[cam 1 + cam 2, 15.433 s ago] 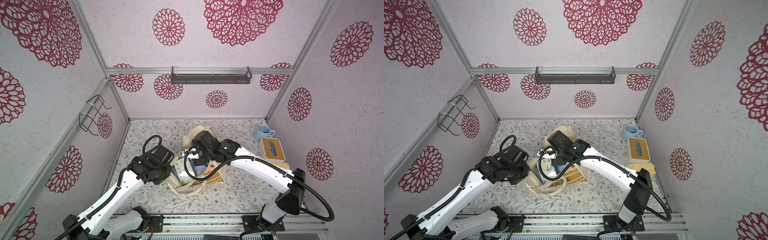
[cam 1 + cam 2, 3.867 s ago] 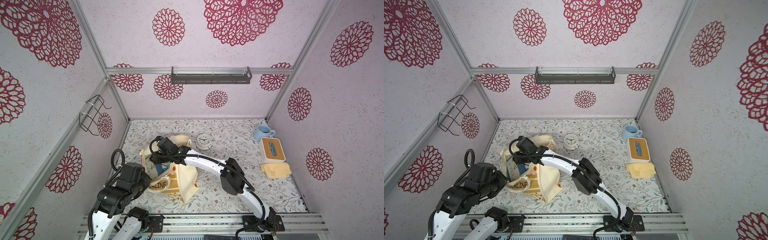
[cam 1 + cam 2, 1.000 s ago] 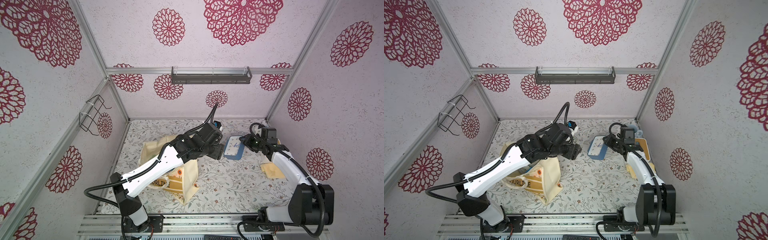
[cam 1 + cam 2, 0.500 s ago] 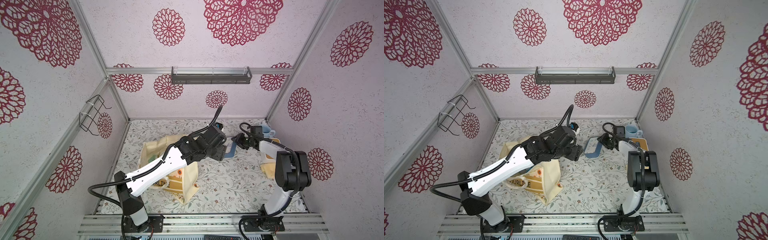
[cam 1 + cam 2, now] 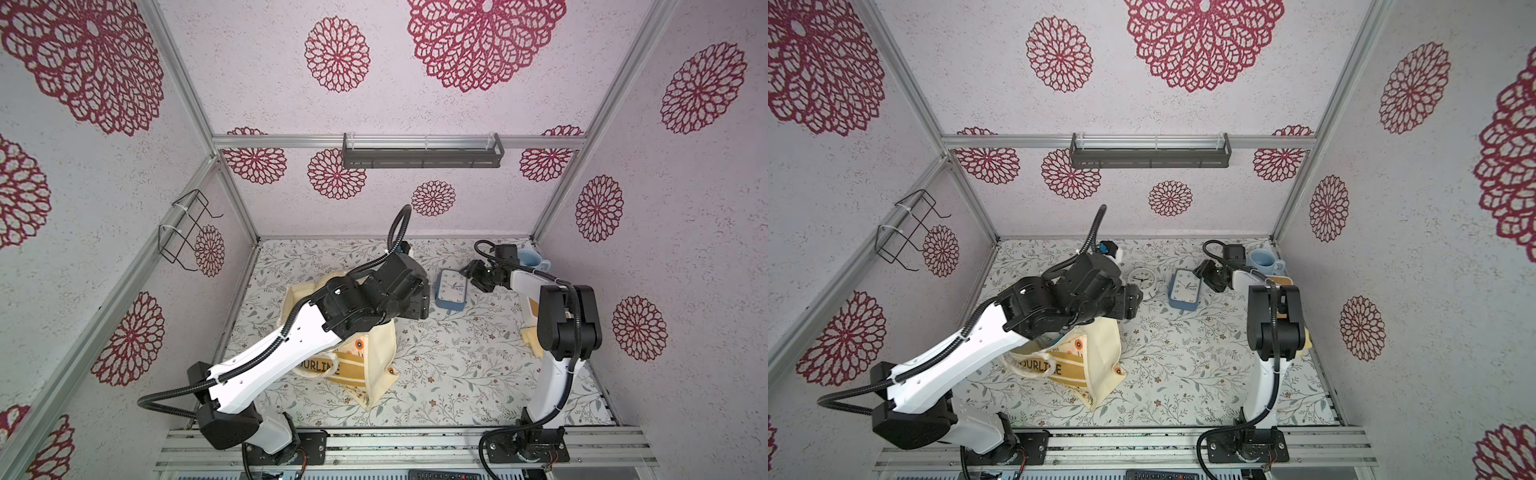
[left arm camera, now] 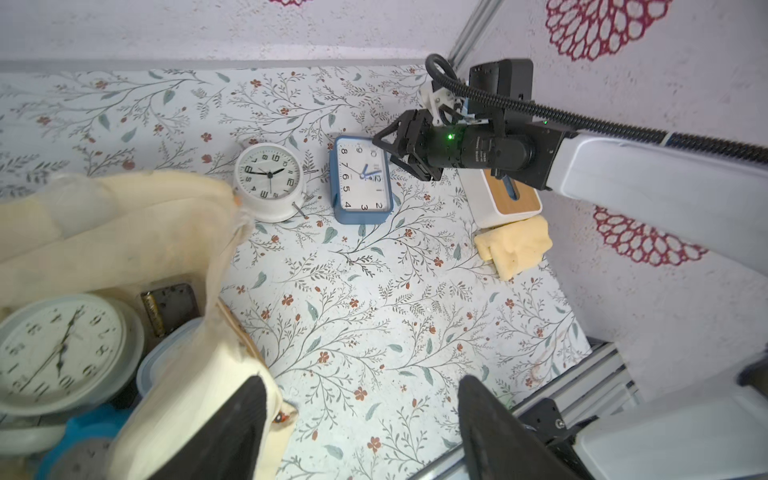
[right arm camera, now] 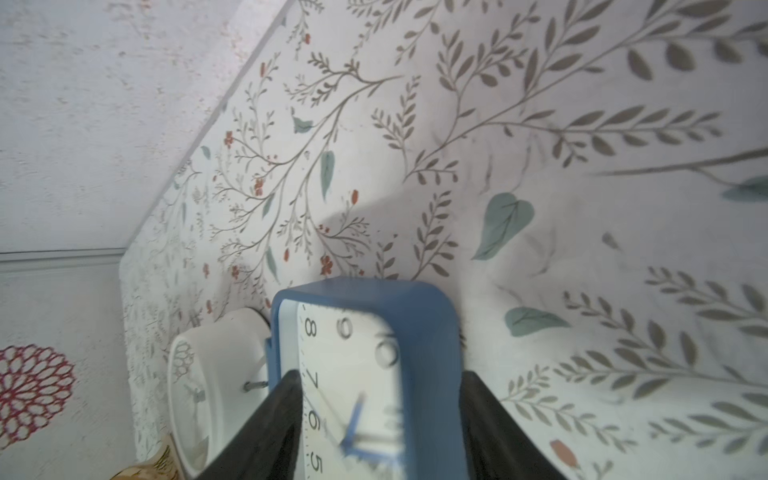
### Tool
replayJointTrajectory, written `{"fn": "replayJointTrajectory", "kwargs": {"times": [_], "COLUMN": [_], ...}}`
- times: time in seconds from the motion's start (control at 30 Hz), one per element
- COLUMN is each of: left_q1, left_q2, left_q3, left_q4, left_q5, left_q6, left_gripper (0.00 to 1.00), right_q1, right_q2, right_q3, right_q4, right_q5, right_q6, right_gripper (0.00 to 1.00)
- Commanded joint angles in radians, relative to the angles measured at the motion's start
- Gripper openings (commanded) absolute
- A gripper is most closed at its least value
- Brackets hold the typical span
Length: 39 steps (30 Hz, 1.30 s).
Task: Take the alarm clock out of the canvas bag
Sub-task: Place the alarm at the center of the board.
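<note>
Left wrist view shows the blue alarm clock (image 6: 362, 176) outside the canvas bag (image 6: 124, 232). It stands tilted back on the flowered table (image 6: 374, 311). The case is a rounded blue rectangle with a white face, black numerals and blue hands.

A white round clock (image 6: 269, 174) stands just beside it, between it and the bag.

In both top views the blue alarm clock (image 5: 451, 289) sits just right of frame centre. The canvas bag (image 5: 376, 349) lies left of and below centre. It is cream, with a mustard striped panel, dark lettering and small orange flowers.

Right gripper (image 6: 392, 156): released, jaws parted to either side of the clock's upper edge.

Left gripper (image 6: 360, 378): spread wide, holding nothing, one finger beside the bag's cloth.

Another round clock (image 6: 58, 349) lies inside the bag.
</note>
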Motion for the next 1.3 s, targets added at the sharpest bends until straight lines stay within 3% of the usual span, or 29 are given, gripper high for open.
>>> {"fn": "replayJointTrajectory", "kwargs": {"times": [0.0, 0.23, 0.33, 0.47, 0.67, 0.8, 0.97, 1.07, 1.27], "left_q1": [-0.001, 0.0, 0.001, 0.002, 0.004, 0.004, 0.004, 0.006, 0.032], "left_q2": [-0.075, -0.264, -0.376, -0.54, -0.687, -0.735, -0.796, -0.855, -0.931], "left_q3": [-0.048, -0.117, -0.197, -0.323, -0.355, -0.388, -0.535, -0.652, -0.769], "left_q4": [-0.127, -0.283, -0.297, -0.327, -0.445, -0.467, -0.365, -0.273, -0.176], "left_q5": [-0.062, -0.072, -0.034, -0.004, 0.009, 0.0, -0.054, -0.089, -0.161], "left_q6": [-0.18, -0.431, -0.541, -0.657, -0.797, -0.834, -0.88, -0.933, -0.986], "left_gripper": [0.75, 0.76, 0.78, 0.83, 0.91, 0.96, 0.99, 0.99, 0.99], "right_q1": [-0.004, 0.026, 0.107, 0.278, 0.515, 0.593, 0.62, 0.621, 0.622], "right_q2": [0.003, -0.116, -0.224, -0.286, -0.173, -0.051, 0.093, 0.138, 0.181], "right_q3": [0.047, 0.089, 0.158, 0.294, 0.501, 0.648, 0.817, 0.839, 0.805], "right_q4": [-0.088, -0.179, -0.252, -0.368, -0.573, -0.645, -0.693, -0.694, -0.697], "right_q5": [0.062, 0.175, 0.211, 0.133, 0.058, 0.036, 0.065, 0.084, -0.072], "right_q6": [-0.054, -0.093, -0.199, -0.373, -0.604, -0.672, -0.692, -0.713, -0.732], "right_gripper": [0.68, 0.7, 0.7, 0.7, 0.76, 0.81, 0.84, 0.89, 0.87]}}
